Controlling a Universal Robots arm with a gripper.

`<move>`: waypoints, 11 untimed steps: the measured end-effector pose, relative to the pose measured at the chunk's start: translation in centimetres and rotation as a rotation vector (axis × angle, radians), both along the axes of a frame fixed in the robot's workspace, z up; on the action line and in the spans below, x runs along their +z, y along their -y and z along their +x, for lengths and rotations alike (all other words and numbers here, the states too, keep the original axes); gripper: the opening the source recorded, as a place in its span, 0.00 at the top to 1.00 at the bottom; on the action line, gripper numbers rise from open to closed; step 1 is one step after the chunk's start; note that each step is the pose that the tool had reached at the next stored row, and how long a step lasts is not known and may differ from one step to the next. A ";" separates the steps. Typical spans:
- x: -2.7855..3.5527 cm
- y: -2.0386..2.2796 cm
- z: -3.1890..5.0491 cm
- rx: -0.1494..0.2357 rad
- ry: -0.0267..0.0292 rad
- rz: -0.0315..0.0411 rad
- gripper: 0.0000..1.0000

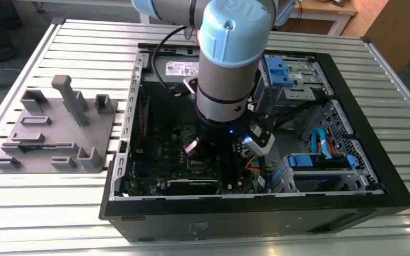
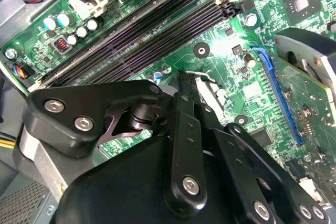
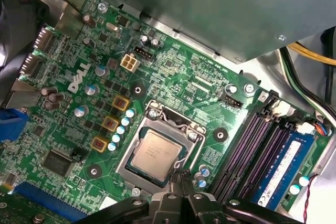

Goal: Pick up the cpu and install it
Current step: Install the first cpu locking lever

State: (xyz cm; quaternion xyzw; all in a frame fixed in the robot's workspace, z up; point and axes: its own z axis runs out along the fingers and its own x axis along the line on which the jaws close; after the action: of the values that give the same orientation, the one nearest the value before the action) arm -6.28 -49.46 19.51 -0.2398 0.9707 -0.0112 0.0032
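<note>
The cpu (image 3: 156, 152), a small square chip with a silvery-grey top, lies flat in the metal-framed socket (image 3: 173, 116) on the green motherboard (image 3: 173, 72). In the first wrist view my gripper (image 3: 184, 176) has its two thin black fingertips together beside the socket's edge, close to one side of the cpu, with nothing between them. The second wrist view shows the gripper (image 2: 186, 85) over the board from behind its black linkage. In the exterior view the gripper (image 1: 203, 157) reaches down inside the open computer case (image 1: 262, 208).
Dark memory slots (image 3: 247, 150) and a blue-labelled memory stick (image 3: 281, 169) run beside the socket. A grey power supply (image 3: 210, 9) overhangs the board. Drive cages with blue parts (image 1: 319, 165) and cables fill the case's right side. A grey fixture tray (image 1: 55, 133) lies left of the case.
</note>
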 end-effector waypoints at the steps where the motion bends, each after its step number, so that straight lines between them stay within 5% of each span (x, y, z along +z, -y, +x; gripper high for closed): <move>1: -0.04 0.04 0.01 0.000 0.0000 -0.0007 0.89; 11: -0.51 0.33 0.40 0.000 -0.0002 -0.0123 0.89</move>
State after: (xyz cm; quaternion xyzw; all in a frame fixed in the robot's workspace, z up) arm -5.88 -49.79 19.00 -0.2398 0.9707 -0.0172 0.0017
